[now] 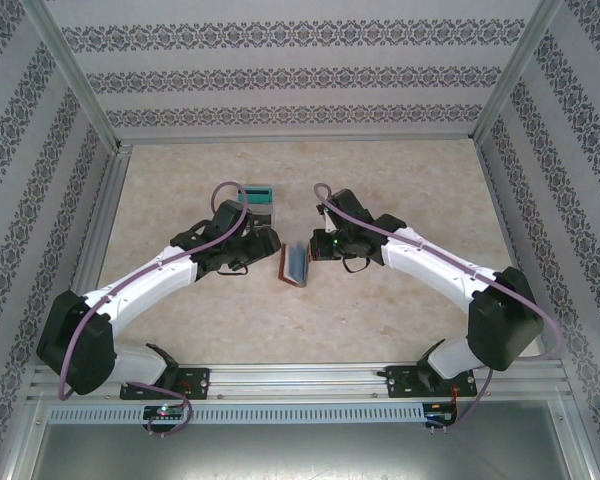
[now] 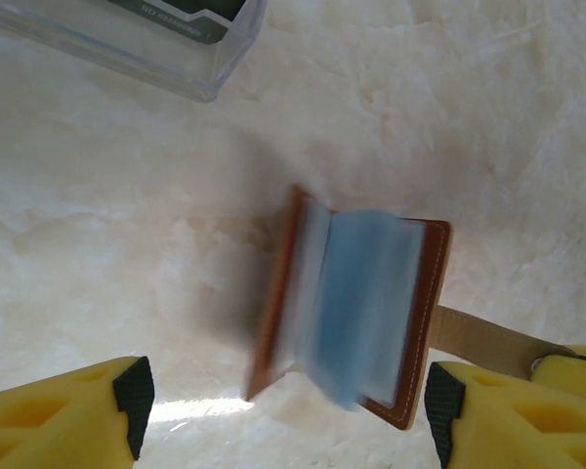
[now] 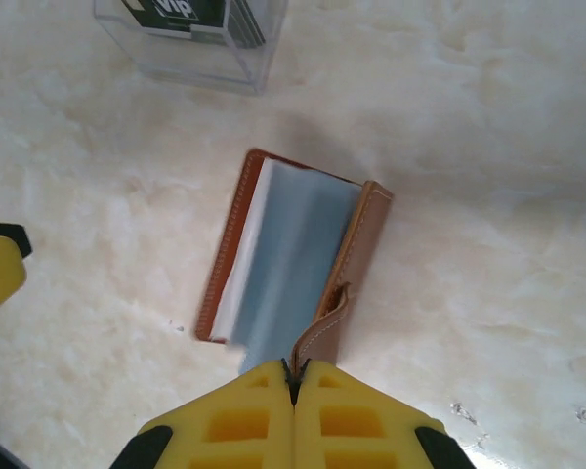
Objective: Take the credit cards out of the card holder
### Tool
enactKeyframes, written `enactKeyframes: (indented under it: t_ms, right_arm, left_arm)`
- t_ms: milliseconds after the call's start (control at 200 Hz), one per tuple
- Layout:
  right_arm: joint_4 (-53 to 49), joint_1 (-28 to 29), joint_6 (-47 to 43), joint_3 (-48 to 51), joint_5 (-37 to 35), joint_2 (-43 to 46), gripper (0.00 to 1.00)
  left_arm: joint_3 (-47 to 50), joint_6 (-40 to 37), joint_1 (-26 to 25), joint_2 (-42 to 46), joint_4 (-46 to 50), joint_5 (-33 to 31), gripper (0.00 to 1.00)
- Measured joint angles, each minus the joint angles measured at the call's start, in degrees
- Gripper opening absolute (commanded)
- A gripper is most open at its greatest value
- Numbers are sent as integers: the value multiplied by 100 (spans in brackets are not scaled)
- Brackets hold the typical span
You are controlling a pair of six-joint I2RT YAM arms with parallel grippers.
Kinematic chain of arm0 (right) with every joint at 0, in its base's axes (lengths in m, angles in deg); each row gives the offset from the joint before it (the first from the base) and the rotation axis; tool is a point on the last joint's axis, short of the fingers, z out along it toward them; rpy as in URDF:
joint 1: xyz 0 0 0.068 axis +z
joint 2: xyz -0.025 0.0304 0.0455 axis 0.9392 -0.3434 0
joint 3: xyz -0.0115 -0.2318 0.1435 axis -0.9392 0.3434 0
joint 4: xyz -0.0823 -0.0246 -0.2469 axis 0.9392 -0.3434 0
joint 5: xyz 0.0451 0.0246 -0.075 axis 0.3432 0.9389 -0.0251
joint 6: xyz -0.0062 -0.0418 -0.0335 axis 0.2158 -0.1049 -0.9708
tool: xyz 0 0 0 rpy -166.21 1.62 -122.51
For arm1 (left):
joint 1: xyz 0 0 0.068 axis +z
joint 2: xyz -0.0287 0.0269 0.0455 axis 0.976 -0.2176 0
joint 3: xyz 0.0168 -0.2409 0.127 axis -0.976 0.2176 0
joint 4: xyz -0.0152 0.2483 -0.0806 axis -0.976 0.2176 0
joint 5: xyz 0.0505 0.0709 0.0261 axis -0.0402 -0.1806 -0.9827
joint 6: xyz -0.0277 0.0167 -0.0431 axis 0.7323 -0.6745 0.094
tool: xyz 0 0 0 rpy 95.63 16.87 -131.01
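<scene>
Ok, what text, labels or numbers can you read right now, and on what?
"VIP": white letters on the dark card in the clear box, right wrist view.
Small white print on that card, left wrist view: too blurred to read.
On the card holder: no lettering visible.

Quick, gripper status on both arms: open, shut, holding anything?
Left gripper: open, holding nothing, straddling the card holder.
Right gripper: shut on the card holder's strap.
</scene>
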Motion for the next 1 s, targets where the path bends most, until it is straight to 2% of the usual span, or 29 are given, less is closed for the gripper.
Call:
enactKeyframes:
  t_ms: [150, 260, 395, 500, 734, 999]
  right_arm:
    - [0, -138, 55, 76, -7, 0, 0]
    - [11, -264, 79, 267, -28, 0, 0]
    - [4, -402, 79, 498, -52, 0, 0]
    - [15, -452, 79, 573, -66, 0, 0]
    - [98, -459, 76, 695, -94, -7, 0]
    - [146, -492, 76, 750, -114, -98, 0]
  left_arm:
    - [4, 22, -63, -46, -225, 149, 55]
    - [2, 33, -186, -280, -463, 262, 36]
    - [-42, 90, -339, -839, -763, 435, 25]
    - [-195, 107, -426, -1364, -870, 560, 21]
    - [-385, 107, -481, -1969, -1086, 664, 20]
    - [-791, 94, -706, -2500, -1298, 903, 30]
